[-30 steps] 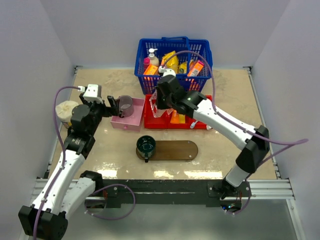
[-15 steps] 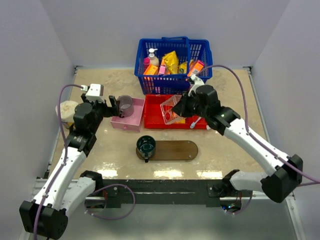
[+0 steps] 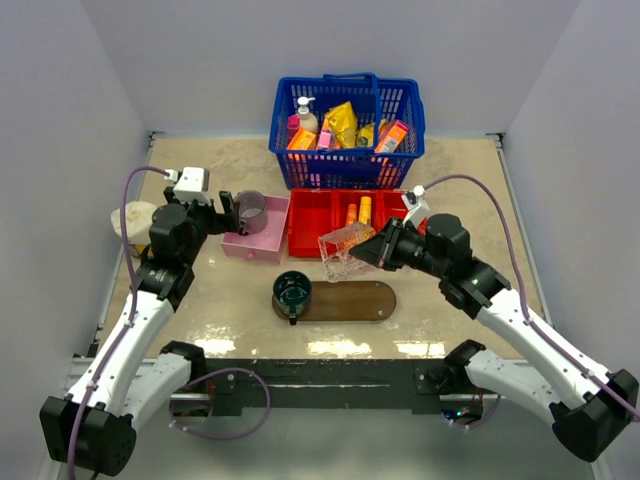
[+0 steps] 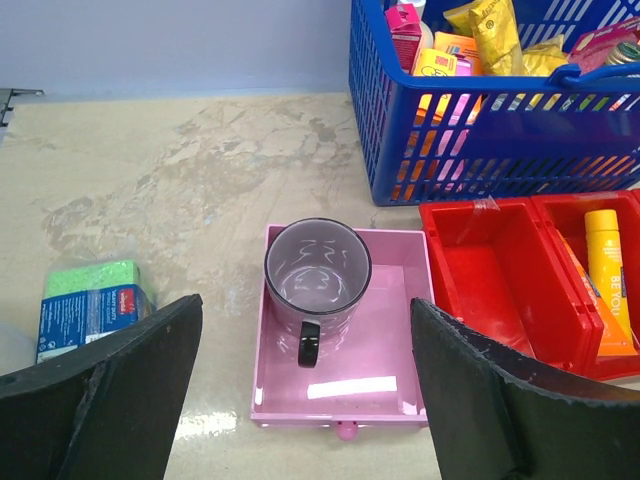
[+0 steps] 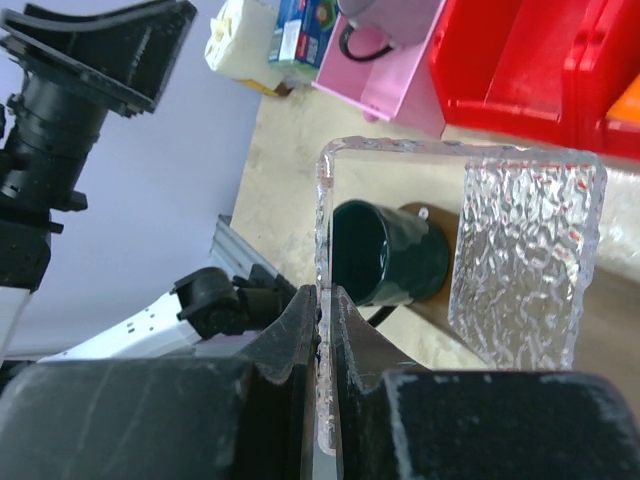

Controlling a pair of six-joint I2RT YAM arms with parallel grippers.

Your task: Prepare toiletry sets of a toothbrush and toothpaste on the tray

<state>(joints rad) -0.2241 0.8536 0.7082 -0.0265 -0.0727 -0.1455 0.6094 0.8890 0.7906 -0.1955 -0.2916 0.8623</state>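
Grip status first, working from the left arm across. We find the left gripper (image 3: 224,215) spread near its widest and holding nothing. It hangs behind and to the left of the tray (image 3: 350,302), over a pink box (image 4: 385,345), a shallow, glossy square pan in which a greyish-purple mug (image 4: 317,275) stands upright. The tray is a flat, dark wooden oblong with rounded ends; a dark green mug (image 3: 292,291) stands on its left end, and no set is laid on it yet. Above the table just behind the tray the right gripper (image 5: 322,298) is pinched tight on one wall of a clear container (image 5: 520,250), a rigid, pebble-textured rectangular box held tilted. The toothpaste tubes (image 3: 359,212), smooth and tapered, orange fading to yellow, lie side by side in the red bin (image 3: 310,220) directly behind the tray, long axes running away from it. They sit just beyond the right gripper, which is the nearer one but occupied. In our judgement the free left gripper must reach rightward for them, or the right one must unload first. We cannot locate a toothbrush in any view.
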